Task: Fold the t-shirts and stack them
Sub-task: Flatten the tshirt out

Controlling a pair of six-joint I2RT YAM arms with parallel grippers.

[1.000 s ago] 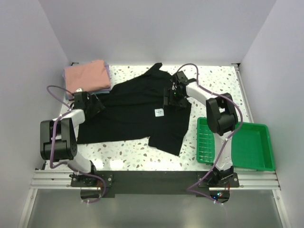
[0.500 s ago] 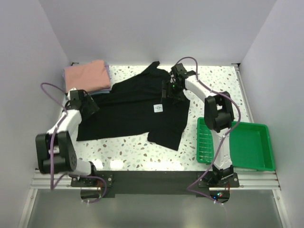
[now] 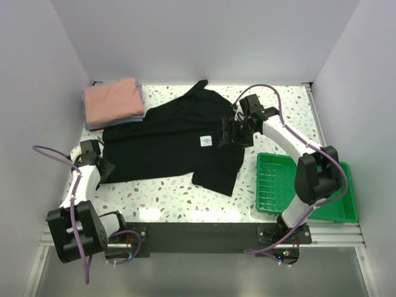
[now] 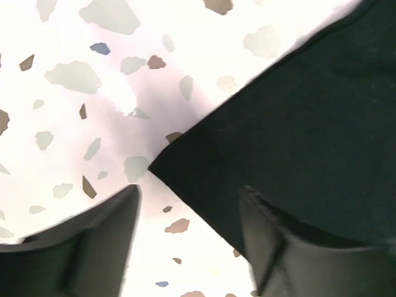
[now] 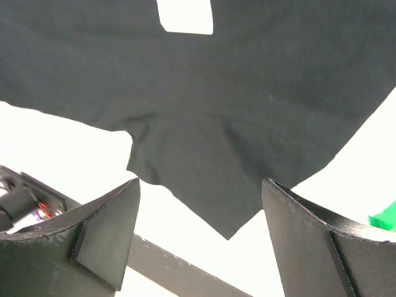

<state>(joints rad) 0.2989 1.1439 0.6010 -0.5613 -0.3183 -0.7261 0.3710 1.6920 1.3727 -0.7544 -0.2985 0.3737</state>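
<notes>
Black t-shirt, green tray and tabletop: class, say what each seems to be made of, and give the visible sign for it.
Black t-shirt: soft matte cloth, probably a cotton knit. It lies limp and creased, with no shine.
Green tray: rigid plastic by its look, with a moulded rim, a ribbed floor and uniform colour.
Tabletop: smooth, white, with grey and brown flecks like terrazzo. Real stone or a printed laminate cannot be told apart.

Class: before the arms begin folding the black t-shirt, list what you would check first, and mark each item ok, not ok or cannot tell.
1. Black t-shirt spread out on the table: ok.
2. Left claw open around the shirt's corner: ok.
3. Right claw open over the shirt near the white tag: ok.
4. Either claw touching cloth: cannot tell.
5. Gap between shirt and folded stack: cannot tell.
6. Green tray apart from shirt: ok.
</notes>
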